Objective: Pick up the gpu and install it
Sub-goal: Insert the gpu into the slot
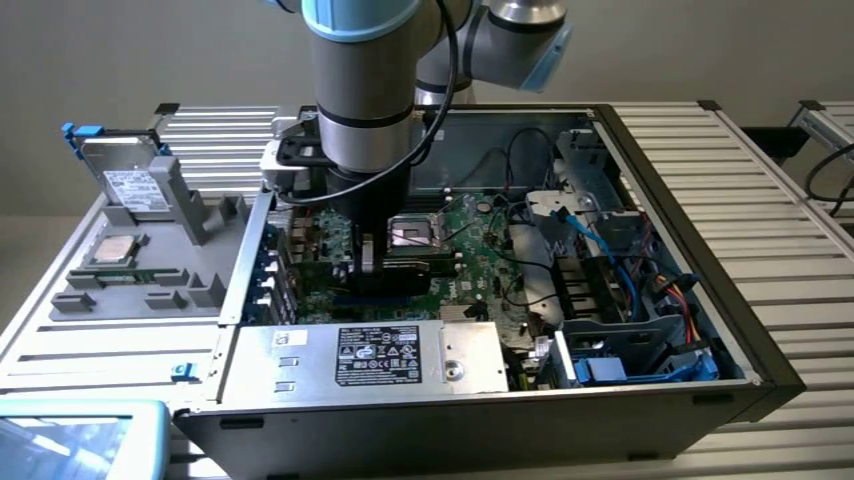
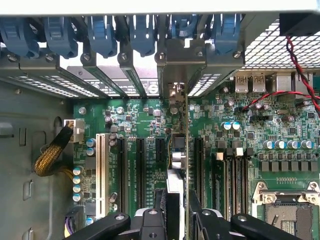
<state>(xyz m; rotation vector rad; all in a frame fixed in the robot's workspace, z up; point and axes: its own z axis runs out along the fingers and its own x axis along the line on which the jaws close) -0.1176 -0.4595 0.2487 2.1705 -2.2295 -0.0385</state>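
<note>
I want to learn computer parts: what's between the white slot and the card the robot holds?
In the wrist view, black slots on the green motherboard lie between the white slot and the gpu, which the gripper holds.

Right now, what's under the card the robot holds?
The gpu stands edge-on over the green motherboard and its black slots. The spot directly beneath is covered by the card.

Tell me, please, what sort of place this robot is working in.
Probably a robotics lab bench for PC assembly: an open computer case with its motherboard bare sits on a slatted aluminium table, a grey parts fixture stands beside it, and the gripper holds the gpu.
</note>
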